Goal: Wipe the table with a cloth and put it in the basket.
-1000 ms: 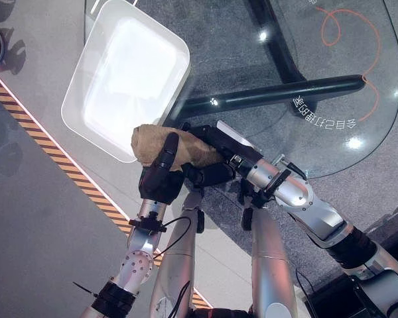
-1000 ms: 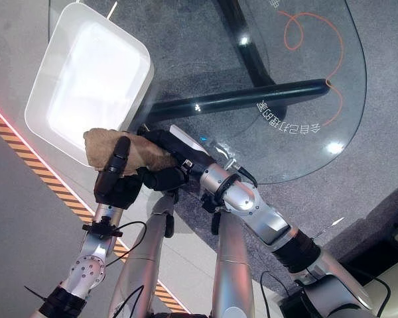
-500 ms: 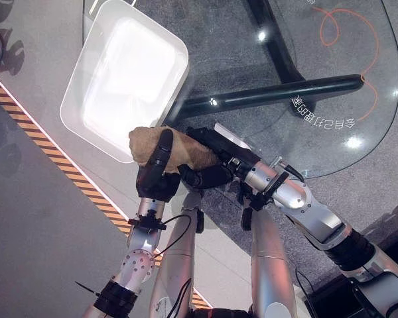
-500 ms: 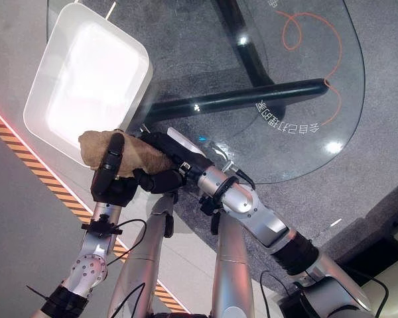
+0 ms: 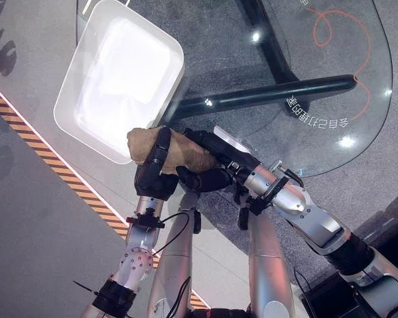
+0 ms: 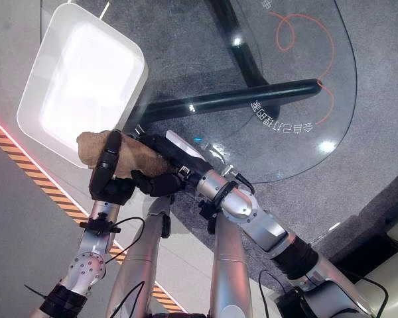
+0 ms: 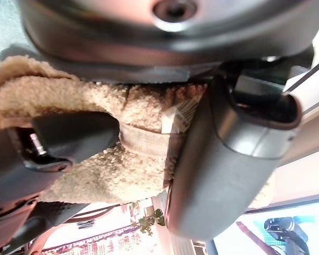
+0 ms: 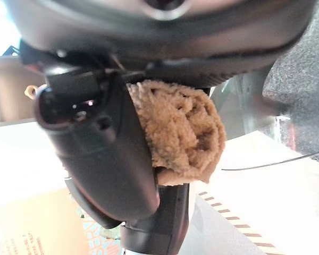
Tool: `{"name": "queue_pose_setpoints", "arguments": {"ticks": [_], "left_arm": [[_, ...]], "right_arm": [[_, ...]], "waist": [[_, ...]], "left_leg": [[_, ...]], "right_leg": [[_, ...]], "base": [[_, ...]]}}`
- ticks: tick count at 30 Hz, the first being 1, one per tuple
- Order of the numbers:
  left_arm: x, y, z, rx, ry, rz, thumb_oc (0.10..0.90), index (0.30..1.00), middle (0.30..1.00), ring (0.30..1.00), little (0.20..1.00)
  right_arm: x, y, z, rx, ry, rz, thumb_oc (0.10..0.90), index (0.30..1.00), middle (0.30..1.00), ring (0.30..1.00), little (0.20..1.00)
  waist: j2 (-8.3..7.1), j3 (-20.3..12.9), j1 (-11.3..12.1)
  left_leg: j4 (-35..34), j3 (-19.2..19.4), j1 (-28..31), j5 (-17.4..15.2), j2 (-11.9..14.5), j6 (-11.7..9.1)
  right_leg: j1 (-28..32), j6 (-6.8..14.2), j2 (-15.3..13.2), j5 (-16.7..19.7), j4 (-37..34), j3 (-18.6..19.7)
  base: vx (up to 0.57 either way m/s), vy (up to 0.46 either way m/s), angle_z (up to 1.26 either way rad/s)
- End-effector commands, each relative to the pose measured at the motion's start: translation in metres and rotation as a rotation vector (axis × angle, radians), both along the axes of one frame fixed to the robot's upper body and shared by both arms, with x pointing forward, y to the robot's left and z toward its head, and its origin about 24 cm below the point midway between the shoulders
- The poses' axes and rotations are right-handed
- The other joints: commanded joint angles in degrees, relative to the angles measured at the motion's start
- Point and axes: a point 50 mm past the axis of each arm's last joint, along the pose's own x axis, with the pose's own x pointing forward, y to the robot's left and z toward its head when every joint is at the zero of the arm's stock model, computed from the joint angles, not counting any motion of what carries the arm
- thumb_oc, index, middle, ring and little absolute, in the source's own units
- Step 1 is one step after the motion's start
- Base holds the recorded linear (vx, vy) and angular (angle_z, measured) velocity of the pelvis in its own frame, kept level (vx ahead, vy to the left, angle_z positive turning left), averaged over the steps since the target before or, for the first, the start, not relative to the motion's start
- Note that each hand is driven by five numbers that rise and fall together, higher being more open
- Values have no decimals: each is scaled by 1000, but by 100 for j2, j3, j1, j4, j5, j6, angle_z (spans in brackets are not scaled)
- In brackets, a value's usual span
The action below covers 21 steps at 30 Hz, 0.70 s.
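Note:
A tan fleecy cloth [image 5: 186, 148] is bunched between my two hands, just off the near left edge of the glass table [image 5: 305, 73]. My left hand [image 5: 152, 177] comes up from below with its fingers curled round the cloth's left end [image 7: 133, 159]. From the right, my right hand [image 5: 209, 162] has its fingers and thumb wrapped round the other end [image 8: 181, 133]. The white rectangular basket [image 5: 73, 116] stands on the table's left part, its near corner right beside the cloth.
A dark tubular table frame [image 5: 265, 96] shows through the glass, with orange markings [image 5: 338, 26] at the far right of the top. A black and orange striped line [image 5: 53, 165] crosses the floor on the left.
Both hands and the cloth have stayed about where they were beside the basket's near corner. The whole picture has shifted a little, so the camera has moved.

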Motion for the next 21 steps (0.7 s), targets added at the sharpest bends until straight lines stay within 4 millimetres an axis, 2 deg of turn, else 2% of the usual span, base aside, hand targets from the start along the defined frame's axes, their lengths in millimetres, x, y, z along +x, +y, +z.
{"name": "queue_pose_setpoints", "arguments": {"ticks": [1,10,12,13,15,17,21], "left_arm": [[-23,-15,60,-86,-387,-109,100,300,300,300,200],[-24,-13,59,-74,-374,-97,111,309,309,309,211],[-24,-13,59,-70,-371,-100,298,469,469,469,398],[-24,-13,59,-70,-372,-101,333,500,500,500,433],[-24,-13,60,-71,-377,-105,353,516,516,516,453],[-24,-13,59,-69,-378,-110,449,599,599,599,549],[-24,-14,60,-74,-381,-112,443,594,594,594,543]], "right_arm": [[-35,10,50,224,-236,140,800,900,900,900,900],[-38,0,57,296,-265,110,800,900,900,900,900],[-38,-1,58,310,-263,108,800,900,900,900,900],[-38,-2,58,313,-263,107,800,900,900,900,900],[-38,-2,58,316,-263,105,800,900,900,900,900],[-38,-2,58,316,-261,108,800,900,900,900,900],[-39,-2,57,316,-262,106,800,900,900,900,900]], "waist": [[-2,-153,109],[-39,-153,74],[-44,-153,69],[-47,-153,66],[-45,-153,66],[-46,-153,68],[-44,-153,66]], "left_leg": [[224,226,137,-490,-340,280],[204,246,162,-505,-323,288],[207,247,159,-507,-319,288],[207,246,158,-508,-318,286],[202,244,156,-512,-317,285],[194,244,160,-512,-320,287],[200,253,151,-509,-317,283]], "right_leg": [[136,64,431,433,-625,-85],[148,76,455,431,-620,-50],[146,76,459,428,-618,-44],[141,77,461,428,-615,-42],[138,81,458,430,-622,-42],[148,79,459,430,-635,-41],[143,80,458,433,-634,-36]], "base": [[0,0,0],[0,0,0],[0,0,0],[0,0,0],[0,0,0],[0,0,0],[0,0,0]]}}
